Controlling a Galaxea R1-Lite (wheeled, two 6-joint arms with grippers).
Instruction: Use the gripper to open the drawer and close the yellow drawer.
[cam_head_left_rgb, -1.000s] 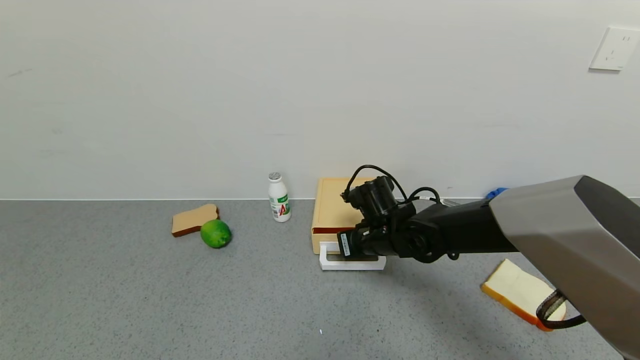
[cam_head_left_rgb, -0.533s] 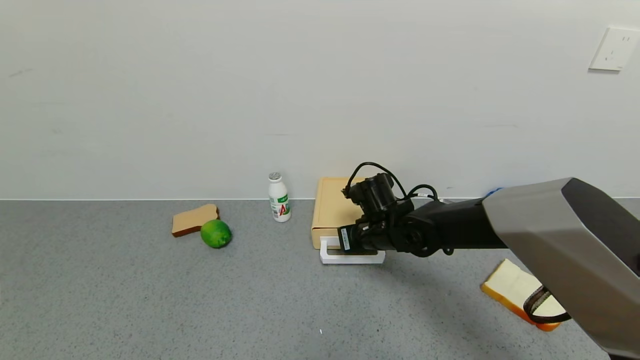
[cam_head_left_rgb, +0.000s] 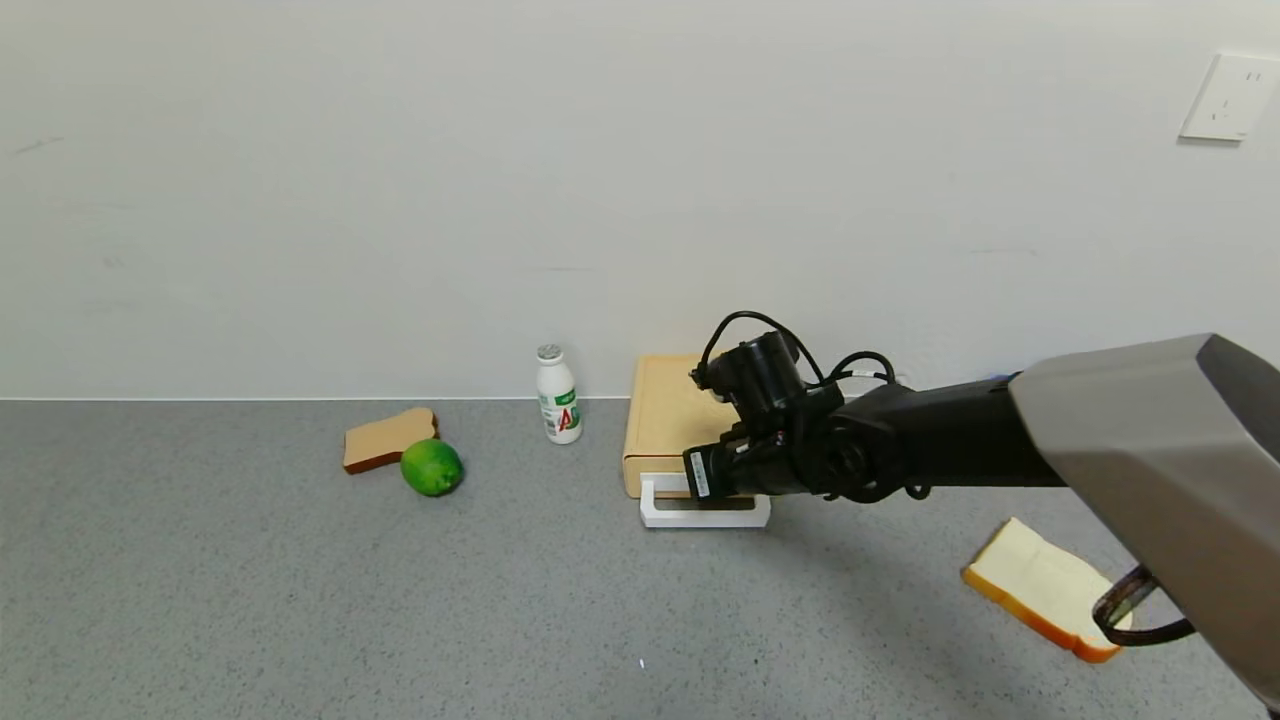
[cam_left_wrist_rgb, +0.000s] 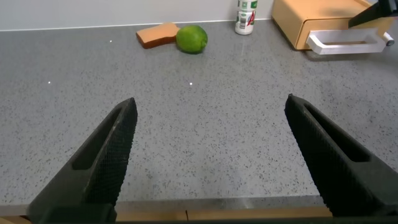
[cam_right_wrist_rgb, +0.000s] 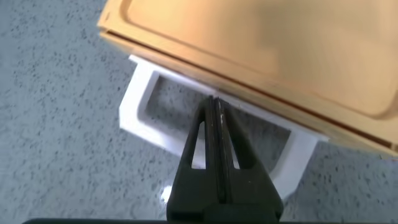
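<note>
The pale-yellow drawer (cam_head_left_rgb: 662, 412) stands by the wall with its tray pushed in; its white loop handle (cam_head_left_rgb: 660, 516) sticks out in front. My right gripper (cam_head_left_rgb: 716, 492) is shut and empty, with its tips just above the inside of the handle loop, close to the drawer front. In the right wrist view the shut fingers (cam_right_wrist_rgb: 216, 124) point at the handle (cam_right_wrist_rgb: 140, 112) below the drawer (cam_right_wrist_rgb: 261, 43). My left gripper (cam_left_wrist_rgb: 210, 99) is open and empty, well above the table's near edge, far from the drawer (cam_left_wrist_rgb: 311, 18).
A white bottle (cam_head_left_rgb: 558, 395) stands left of the drawer. A green lime (cam_head_left_rgb: 432, 467) and a brown bread slice (cam_head_left_rgb: 388, 438) lie farther left. A white bread slice (cam_head_left_rgb: 1040, 585) lies at the right front, under my right arm.
The drawer tray, slightly open a second ago, has slid in toward the wall and its handle with it. My right gripper moved the same way and then rose a little.
</note>
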